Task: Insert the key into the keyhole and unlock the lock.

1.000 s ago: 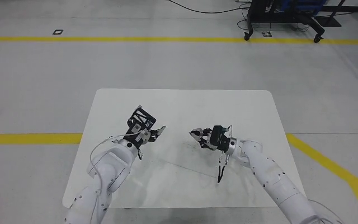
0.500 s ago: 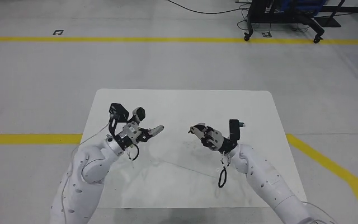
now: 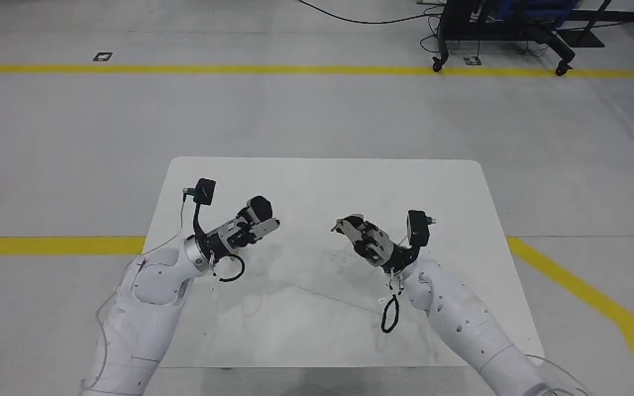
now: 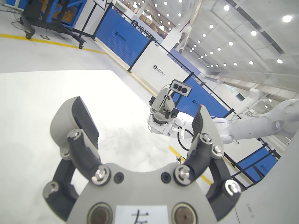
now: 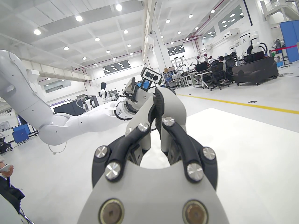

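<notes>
your left gripper (image 4: 139, 108) hovers above the white table (image 3: 327, 178), over its left half — jaws spread wide. your right gripper (image 5: 157, 97) sits nearer the middle — jaws pressed together.

The top camera sits above the arms and looks down and forward over the whole white table (image 3: 327, 178) to the far floor. The left wrist camera rides close behind the left gripper (image 4: 140, 106), facing right across the table toward the right arm (image 4: 247, 127). The right wrist camera sits close behind the right gripper (image 5: 157, 94), facing left toward the left arm (image 5: 77, 120). All three share the tabletop.
</notes>
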